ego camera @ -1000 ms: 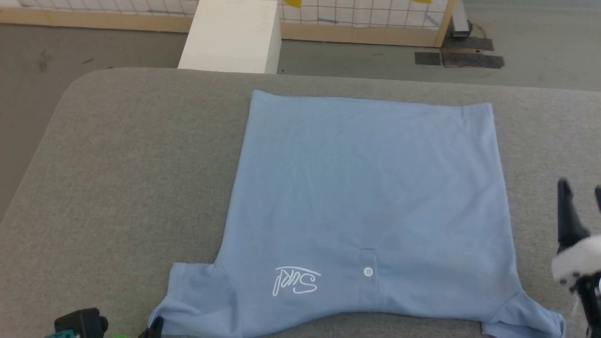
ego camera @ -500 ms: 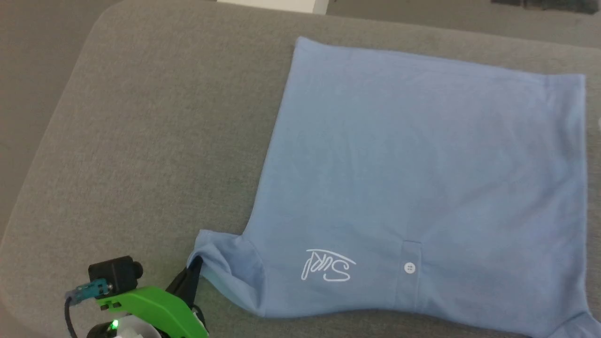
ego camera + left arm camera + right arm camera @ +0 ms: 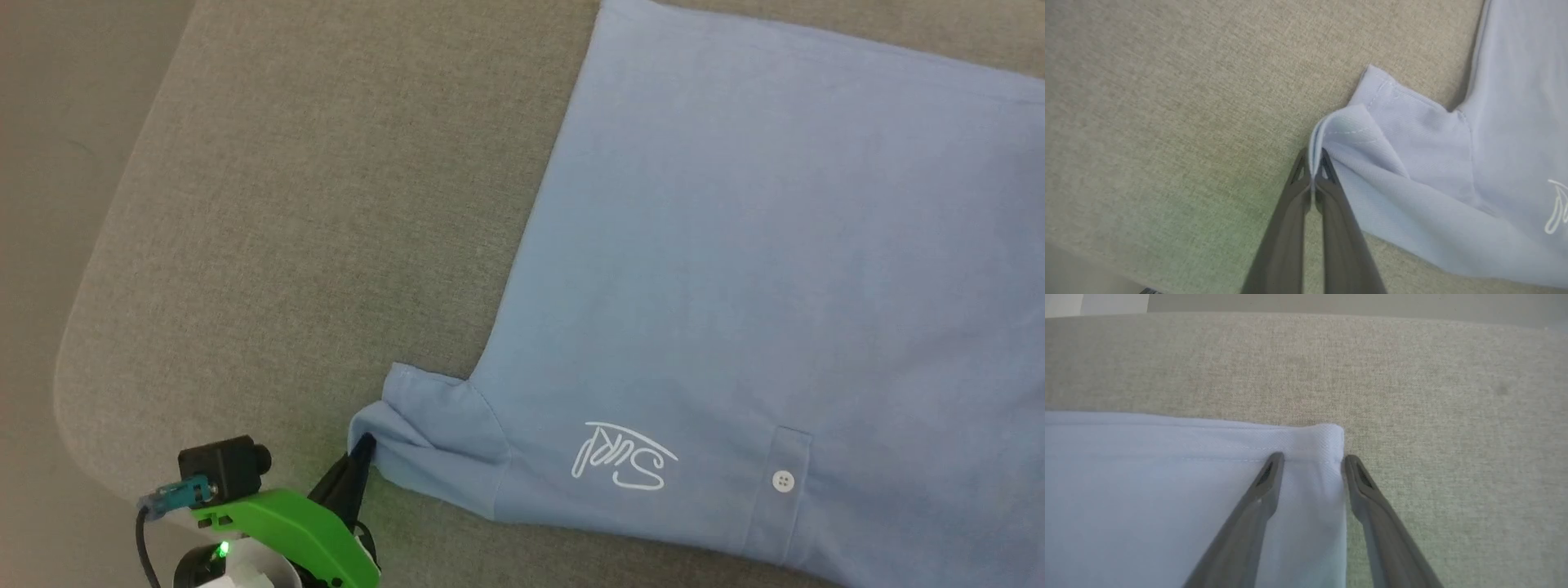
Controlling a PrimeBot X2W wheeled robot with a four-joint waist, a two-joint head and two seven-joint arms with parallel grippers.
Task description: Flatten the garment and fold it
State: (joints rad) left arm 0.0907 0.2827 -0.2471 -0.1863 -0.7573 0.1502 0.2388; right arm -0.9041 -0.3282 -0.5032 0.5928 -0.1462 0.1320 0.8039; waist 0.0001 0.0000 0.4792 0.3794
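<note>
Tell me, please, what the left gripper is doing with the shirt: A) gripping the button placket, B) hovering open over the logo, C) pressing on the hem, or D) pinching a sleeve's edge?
D: the left wrist view shows the left gripper shut on the folded sleeve edge of the garment.

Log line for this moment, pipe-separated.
left gripper: shut on sleeve edge of light blue short-sleeved polo shirt | right gripper: open over hem corner | shirt body: flat, unfolded, on grey fabric surface
</note>
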